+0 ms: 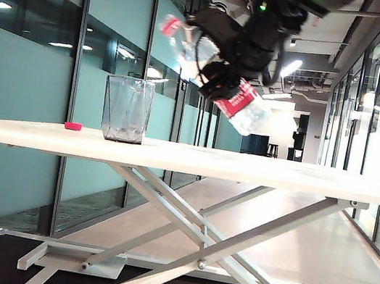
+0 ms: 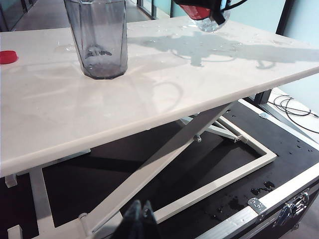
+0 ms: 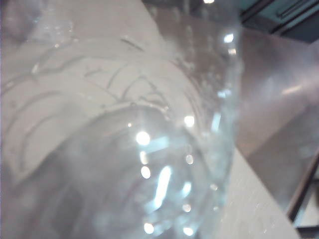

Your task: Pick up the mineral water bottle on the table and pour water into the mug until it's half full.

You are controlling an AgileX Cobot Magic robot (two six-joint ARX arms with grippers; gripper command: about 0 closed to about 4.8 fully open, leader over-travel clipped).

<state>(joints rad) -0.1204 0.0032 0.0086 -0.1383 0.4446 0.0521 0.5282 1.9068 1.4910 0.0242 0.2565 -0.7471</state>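
1. Exterior view shows the right gripper (image 1: 223,81) high above the table (image 1: 258,170), with its fingers pinching the middle of the mineral water bottle (image 1: 244,106).
2. That bottle is tipped in the air. Its neck with the pinkish-red ring points up toward 10 o'clock, and its bottom end points down toward 4 o'clock. The red label sits just below the black gripper.
3. The mug (image 1: 126,109) stands upright on the table, at about 8 o'clock from the bottle and well apart from it. The bottle's mouth is above the mug, a little to its right.
4. A small red cap (image 1: 73,125) lies flat on the table at 9 o'clock from the mug, near it but not touching.
5. Right wrist view is filled with the clear bottle (image 3: 124,149), very close and blurry, with the white table behind it.
6. The left gripper (image 2: 140,221) hangs low, just above table height, holding nothing. Its dark fingers look pressed together.
7. Left wrist view shows the mug (image 2: 99,37) standing on the white table (image 2: 149,109), and shiny wet spots on the tabletop near the bottle's bottom end (image 2: 204,15).
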